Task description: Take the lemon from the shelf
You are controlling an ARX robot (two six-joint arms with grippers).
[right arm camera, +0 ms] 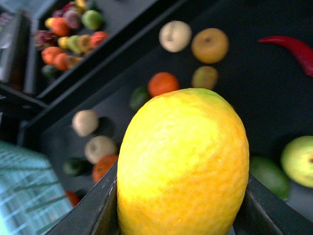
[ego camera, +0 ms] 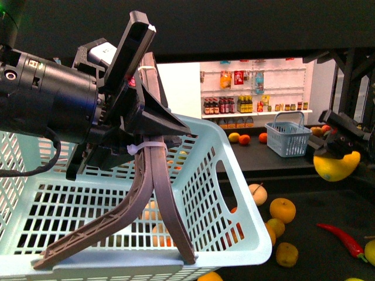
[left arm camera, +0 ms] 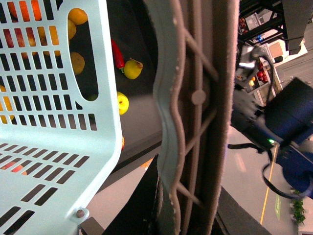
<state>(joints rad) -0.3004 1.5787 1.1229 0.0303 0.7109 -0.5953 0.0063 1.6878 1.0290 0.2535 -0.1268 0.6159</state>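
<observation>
Right gripper (ego camera: 338,153) was closed tight on lemon (ego camera: 335,169), long axis pointing out past jaws, held clear above shelf (ego camera: 328,196); basket (ego camera: 234,193) lay at its 9 o'clock.

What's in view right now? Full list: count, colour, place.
lemon: 1, bright yellow, between the right gripper's fingers, held over the shelf.
shelf: 1, black, tiered trays, ahead and to the right.
loose fruit: many, orange, yellow, green and pale, scattered on the shelf trays.
chilli: 1, red, on the near tray, right side.
big basket: 1, pale blue slotted plastic, foreground left.
small basket: 1, blue, on a farther tray.
white shelving: 1, white, holds bottles and packets, far background.
left gripper: 1, black body, black fingers at the big basket's brown handle; grip unclear.
right gripper: 1, black, shut on the lemon.
</observation>
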